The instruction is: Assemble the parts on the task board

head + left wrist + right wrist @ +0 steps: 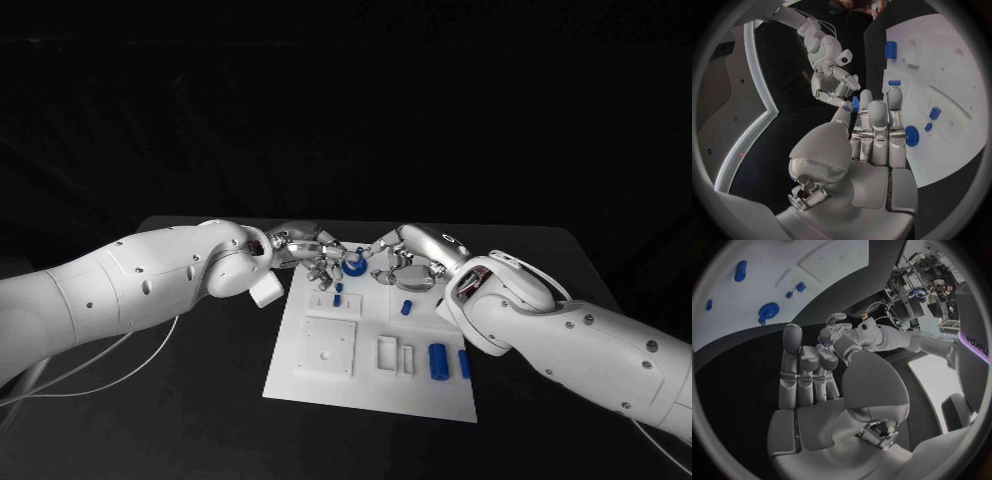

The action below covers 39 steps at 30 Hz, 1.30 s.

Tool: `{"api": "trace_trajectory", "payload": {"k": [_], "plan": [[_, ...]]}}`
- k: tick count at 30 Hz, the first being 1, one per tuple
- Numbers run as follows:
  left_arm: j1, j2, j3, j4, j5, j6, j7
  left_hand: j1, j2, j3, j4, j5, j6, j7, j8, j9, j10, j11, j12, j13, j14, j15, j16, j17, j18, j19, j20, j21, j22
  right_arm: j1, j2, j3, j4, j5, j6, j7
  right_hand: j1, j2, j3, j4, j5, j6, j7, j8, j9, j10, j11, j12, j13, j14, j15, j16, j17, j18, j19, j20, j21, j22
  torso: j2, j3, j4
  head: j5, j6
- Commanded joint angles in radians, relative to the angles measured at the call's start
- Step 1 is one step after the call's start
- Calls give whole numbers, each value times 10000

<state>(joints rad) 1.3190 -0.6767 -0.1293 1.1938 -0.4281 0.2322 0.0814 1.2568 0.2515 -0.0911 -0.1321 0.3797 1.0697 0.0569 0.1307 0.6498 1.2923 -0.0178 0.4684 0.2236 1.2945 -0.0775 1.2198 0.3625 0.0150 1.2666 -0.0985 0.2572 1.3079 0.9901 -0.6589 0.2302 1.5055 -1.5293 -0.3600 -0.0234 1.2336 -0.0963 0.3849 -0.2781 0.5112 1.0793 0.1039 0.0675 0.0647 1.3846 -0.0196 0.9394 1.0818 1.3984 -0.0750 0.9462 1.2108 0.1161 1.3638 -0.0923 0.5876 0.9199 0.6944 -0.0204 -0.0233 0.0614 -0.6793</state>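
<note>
I'm reading just one bit of lettering, on the robot's dark body in the right wrist view. It looks like "sharpa", and I can't make out more.

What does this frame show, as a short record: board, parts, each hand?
board: white task board on black table
parts: blue ring at far end; blue cylinder and blue bar near right edge
left hand: over board's far end, close to right hand; grip cannot be told
right hand: beside the ring; grip cannot be told
</note>
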Motion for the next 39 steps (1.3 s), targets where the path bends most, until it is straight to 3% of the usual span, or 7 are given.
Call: {"api": "trace_trajectory", "payload": {"k": [1,5,12,20,25,29,39], "plan": [[13,3,12,46,-565,-391,-474,173,89,1002,-1075,96,112,-72,113,41,86,-41,62,-3,78,-79,46,-7,199,11,-57,65,181,-12,-44,18,-140,170,-360,50,-80,-37,-63,54,-31,-75,14,-60,-28,-126,0,-128,-116,-39,7,-135,-78,163,96,3,-151,25,-6,4,1,5,-8],[16,-7,12,65,-1244,-647,-1131,104,28,1008,-1098,272,144,-105,182,108,205,-79,70,-7,157,-113,47,-6,194,76,-91,106,182,-11,-128,197,-416,513,-541,76,-66,-43,-52,40,-15,-67,5,-59,-27,-130,-3,-148,-139,-44,2,-159,-94,162,108,2,-169,34,-13,2,9,14,-13],[80,-11,13,82,-2469,-1038,-2898,40,-39,1099,-1131,366,155,-137,263,192,402,-125,-43,-64,388,-168,-168,-72,182,224,-146,14,84,-8,-465,871,-814,1543,-740,159,-77,-89,-31,41,-1,-97,14,-60,-27,-222,2,-355,-334,-135,10,-380,-242,150,108,10,-355,96,-16,-7,-4,29,-38],[288,116,9,4,-3553,-1107,-4543,-53,-102,1117,-1031,398,120,-193,537,51,528,-188,105,43,517,-224,-273,-31,144,366,-201,-67,102,86,-749,1357,-1534,3436,-1183,624,-70,15,-1781,650,370,-254,29,-57,-26,-857,53,-1919,-1759,-708,103,-1747,-1337,-13,84,103,-1309,-500,-14,9,-13,117,-72],[391,225,5,-67,-4277,-878,-5277,-156,-160,1138,-943,468,74,-261,947,20,565,-243,322,188,599,-270,-327,9,100,456,-251,-112,117,125,-812,1476,-1852,4216,-1441,857,32,96,-2050,650,438,-271,39,-61,-28,-1003,70,-1959,-2040,-864,120,-1732,-1589,-55,174,115,-1697,-694,-2,13,1,139,-107],[455,407,0,-198,-4870,-610,-5781,-464,-375,1353,-1150,1729,139,-300,1163,24,660,-297,402,228,685,-319,-301,51,94,510,-301,-55,176,137,-826,1532,-1909,4444,-1524,957,110,129,-1909,503,418,-268,54,-62,-29,-1077,80,-2026,-2182,-954,129,-1761,-1700,-57,129,123,-1803,-693,11,21,5,159,-157],[523,947,-201,-466,-5966,-737,-6436,-1176,-601,2032,-1476,2315,90,-375,1754,21,811,-359,474,278,733,-369,-298,219,56,465,-358,134,178,142,-808,1581,-1817,4535,-1558,1023,22,156,-1600,284,379,-262,62,-61,-29,-1130,81,-1976,-2351,-1017,133,-1699,-1863,-50,119,125,-1893,-549,3,-3,9,198,-251]]}}
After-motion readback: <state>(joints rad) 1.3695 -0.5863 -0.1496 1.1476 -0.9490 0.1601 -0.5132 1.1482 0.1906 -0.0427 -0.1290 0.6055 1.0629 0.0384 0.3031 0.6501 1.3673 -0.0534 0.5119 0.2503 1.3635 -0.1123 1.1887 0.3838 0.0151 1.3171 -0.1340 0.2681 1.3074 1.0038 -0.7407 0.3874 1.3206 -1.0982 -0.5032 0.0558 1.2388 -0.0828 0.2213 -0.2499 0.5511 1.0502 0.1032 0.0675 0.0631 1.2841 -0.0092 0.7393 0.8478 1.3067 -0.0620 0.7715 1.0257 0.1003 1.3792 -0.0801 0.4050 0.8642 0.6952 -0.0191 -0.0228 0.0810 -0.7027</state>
